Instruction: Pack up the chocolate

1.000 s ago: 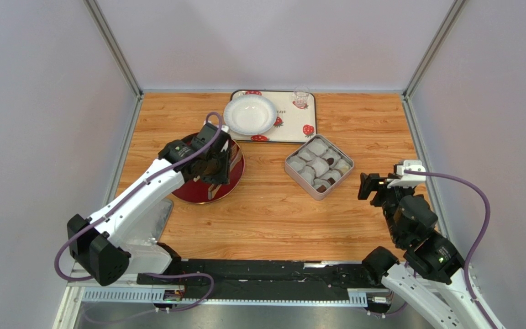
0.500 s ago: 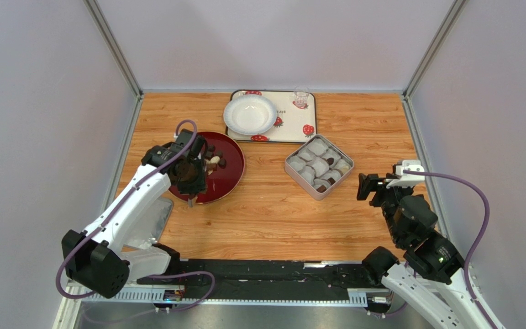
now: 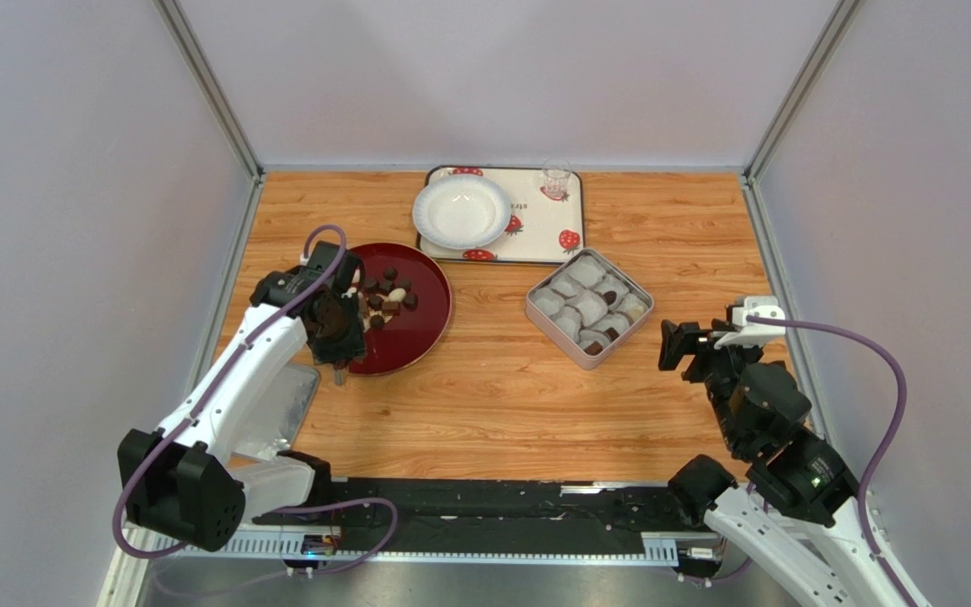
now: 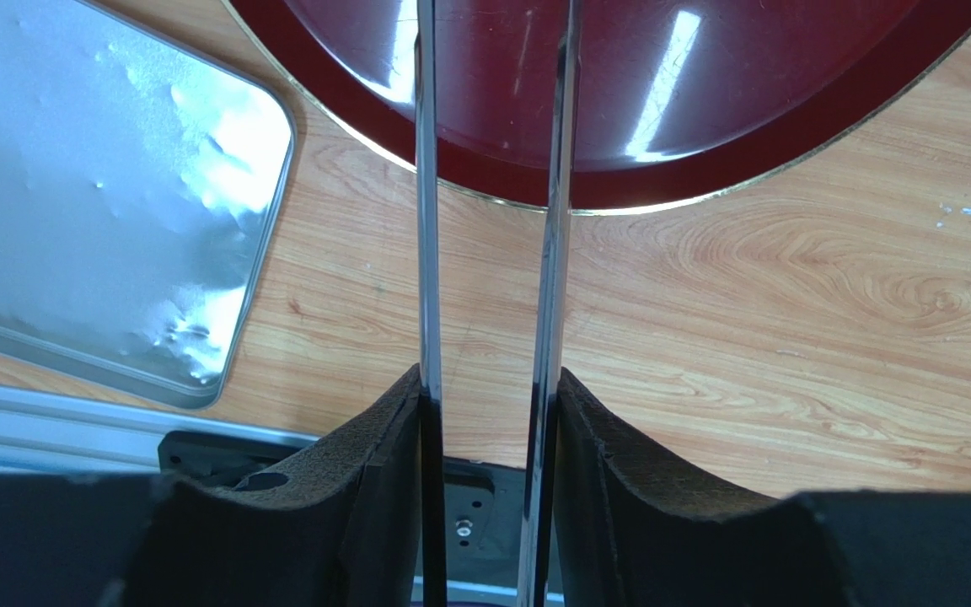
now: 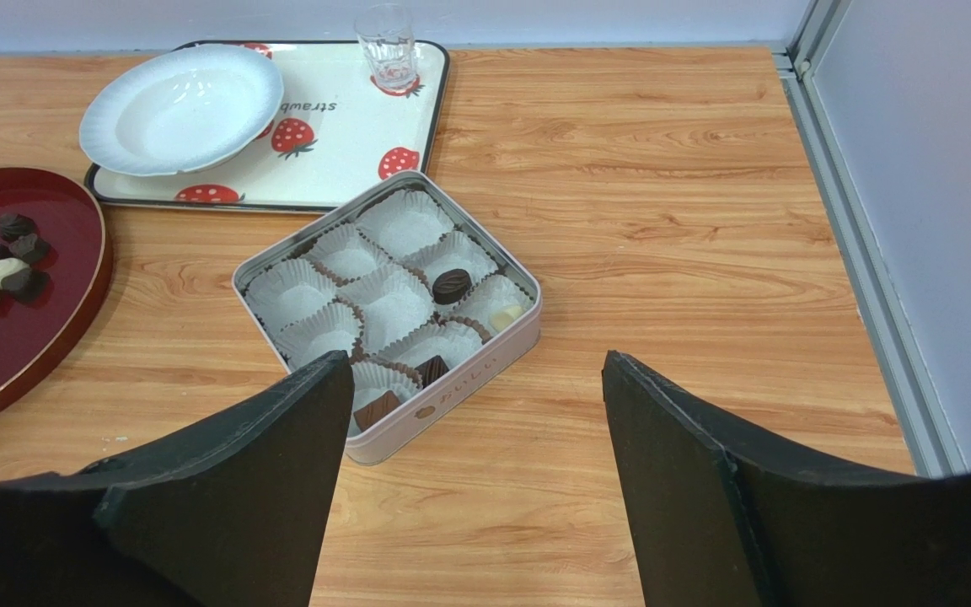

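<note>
left of centre in the overhead view, most of the chocolate (image 3: 394, 296) lies loose in a small cluster on the red plate (image 3: 434, 331). dark and cream pieces are mixed, probably laid out so each can be picked singly. a few pieces already sit in the paper cups (image 5: 389, 310) of the square tin (image 5: 519, 344), mid-frame in the right wrist view. most cups are empty, so i judge the packing barely begun. each cup gives one piece its own place. the tin stands well apart from the plate, to its right.

the left claw (image 4: 491, 380) is closed narrowly on metal tongs (image 4: 425, 253), whose blades run up the frame over the plate's near rim. their tips are cut off, so i cannot tell whether they carry a piece. the tongs likely serve because the pieces are too small for the pads.

at lower right in the overhead view, the right claw (image 5: 476, 369) is spread wide and empty above the tabletop (image 5: 655, 190), facing the tin. a silver lid (image 4: 98, 190), likely the tin's, lies at upper left of the left wrist view, just beside the plate.
</note>
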`<act>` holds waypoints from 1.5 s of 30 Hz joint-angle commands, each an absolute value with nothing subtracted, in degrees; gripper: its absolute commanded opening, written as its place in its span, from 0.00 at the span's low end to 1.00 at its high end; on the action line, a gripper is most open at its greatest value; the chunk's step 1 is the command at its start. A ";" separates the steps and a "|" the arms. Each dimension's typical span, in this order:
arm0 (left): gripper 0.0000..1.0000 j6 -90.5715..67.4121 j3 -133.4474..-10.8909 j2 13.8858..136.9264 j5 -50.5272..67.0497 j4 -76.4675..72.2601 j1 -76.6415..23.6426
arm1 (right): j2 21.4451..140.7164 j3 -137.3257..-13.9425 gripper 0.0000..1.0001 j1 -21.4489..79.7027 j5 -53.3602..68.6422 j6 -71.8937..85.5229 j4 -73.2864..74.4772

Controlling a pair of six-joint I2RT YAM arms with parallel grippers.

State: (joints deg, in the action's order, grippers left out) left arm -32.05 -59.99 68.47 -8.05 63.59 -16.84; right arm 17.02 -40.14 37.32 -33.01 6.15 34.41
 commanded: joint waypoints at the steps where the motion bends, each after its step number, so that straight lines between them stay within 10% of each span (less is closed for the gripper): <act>1: 0.47 -31.11 -59.77 67.94 -8.17 62.67 -16.00 | 15.91 -40.25 0.77 37.53 -32.61 5.98 31.55; 26: 0.46 -32.34 -56.60 69.43 -6.50 60.56 -15.73 | 15.82 -39.99 0.77 37.44 -32.43 5.71 31.38; 45: 0.27 -30.67 -58.36 64.87 -4.57 64.34 -15.82 | 15.91 -39.99 0.77 37.53 -32.25 5.63 31.29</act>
